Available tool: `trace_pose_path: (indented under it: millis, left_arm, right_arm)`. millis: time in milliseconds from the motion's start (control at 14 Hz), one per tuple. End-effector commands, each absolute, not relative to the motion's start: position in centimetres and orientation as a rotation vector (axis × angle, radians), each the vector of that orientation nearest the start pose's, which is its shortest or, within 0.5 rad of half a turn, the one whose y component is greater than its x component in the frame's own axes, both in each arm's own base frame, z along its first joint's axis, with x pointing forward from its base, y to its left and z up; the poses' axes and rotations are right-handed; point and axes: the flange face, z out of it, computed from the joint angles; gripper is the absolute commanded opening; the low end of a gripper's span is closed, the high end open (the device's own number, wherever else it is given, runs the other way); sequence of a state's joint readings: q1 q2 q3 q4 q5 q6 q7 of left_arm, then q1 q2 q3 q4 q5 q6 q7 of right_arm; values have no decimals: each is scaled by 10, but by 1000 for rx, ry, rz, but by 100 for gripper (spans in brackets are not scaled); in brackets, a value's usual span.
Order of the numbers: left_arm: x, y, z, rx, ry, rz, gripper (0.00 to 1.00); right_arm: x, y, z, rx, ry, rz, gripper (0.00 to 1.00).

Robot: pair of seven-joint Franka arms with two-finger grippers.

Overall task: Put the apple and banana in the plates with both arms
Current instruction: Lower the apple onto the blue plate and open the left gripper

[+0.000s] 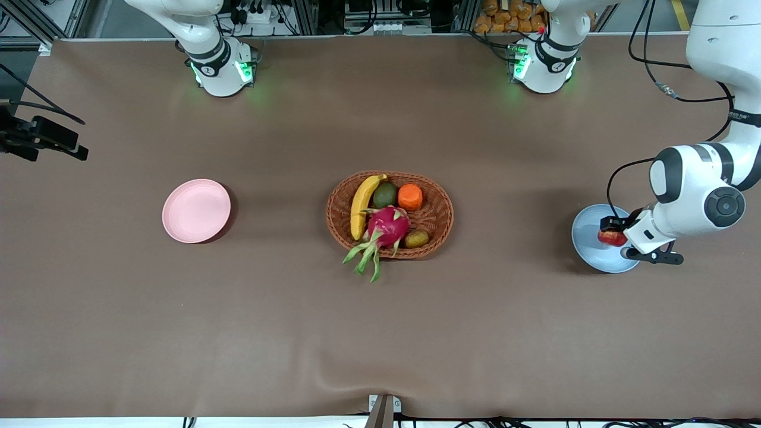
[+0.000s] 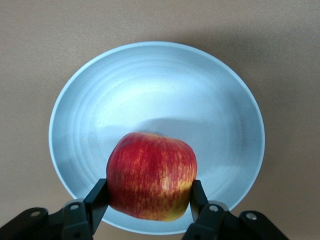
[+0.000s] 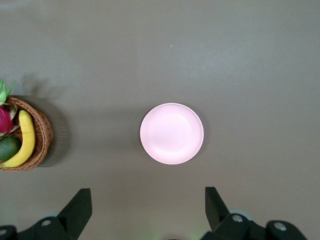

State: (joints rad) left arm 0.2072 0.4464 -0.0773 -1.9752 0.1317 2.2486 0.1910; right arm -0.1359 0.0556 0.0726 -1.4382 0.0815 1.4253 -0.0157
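Left hand (image 2: 150,200) clamps the small round red apple (image 2: 151,176) over the light blue round plastic plate (image 2: 90,100).
Lower it to the plate's centre before releasing, so it won't roll; right hand (image 3: 147,210) waits wide above the pale pink round plate (image 3: 171,133).

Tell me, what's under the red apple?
The light blue plate lies under the apple, which the left gripper holds over it. The patch directly beneath the apple is hidden.

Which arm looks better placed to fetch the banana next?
The right arm, probably. Its pincer is open and empty, high over the pink plate, with the banana in the basket nearby. The left pincer is busy gripping the apple over the blue plate.
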Motion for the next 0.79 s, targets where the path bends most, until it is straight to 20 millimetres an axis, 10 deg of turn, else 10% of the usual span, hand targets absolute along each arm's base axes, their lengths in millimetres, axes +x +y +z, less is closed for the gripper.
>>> trace_pose_path:
  millis: [0,72,358,717]
  left_arm:
    - [589,82,229,-3077,260,256,84]
    - [590,83,229,-3077,257,253,99]
    - [593,78,237,-3073,266,241,100]
    - [629,64,318,-3066,286,252,100]
  right_arm:
    - [556,-29,644,-3028,41,86,100]
    - [556,-28,644,-3016,39,85,100]
    - [556,-34,644,-3008,56,85,100]
    - [556,-32,645,-2996,54,81,100]
